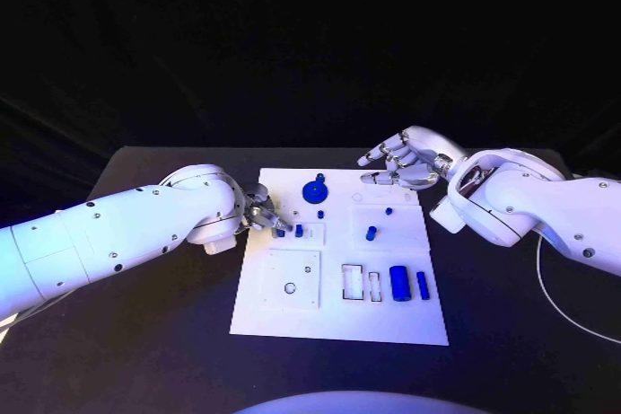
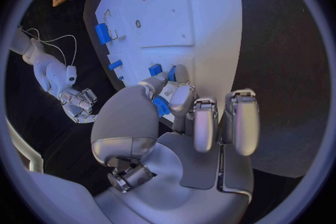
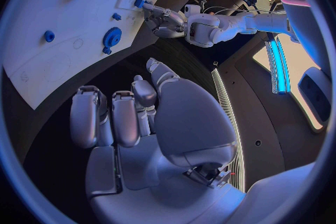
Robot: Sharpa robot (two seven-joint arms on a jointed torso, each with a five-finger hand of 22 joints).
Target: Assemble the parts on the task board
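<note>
The white task board [image 1: 339, 320] lies mid-table. My left hand [image 1: 263, 215] is at its left edge and pinches a small blue part [image 2: 161, 106] between thumb and finger, low over the board [image 2: 210, 5]. Two more small blue parts [image 1: 299, 229] stand just beside those fingertips. A blue gear [image 1: 315, 191] sits near the far edge, and two blue pegs [image 1: 371, 234] stand right of centre. My right hand [image 1: 404, 162] hovers over the board's far right corner, fingers half bent and apart, holding nothing. The right wrist view shows the gear [image 3: 111, 37] and my left hand [image 3: 164, 19].
A thick blue cylinder [image 1: 400, 283] and a thinner blue bar [image 1: 422, 285] lie beside two rectangular slots [image 1: 362, 283] at the board's near right. A square recess [image 1: 293, 283] is at the near left. Black table [image 1: 155, 342] surrounds the board on all sides.
</note>
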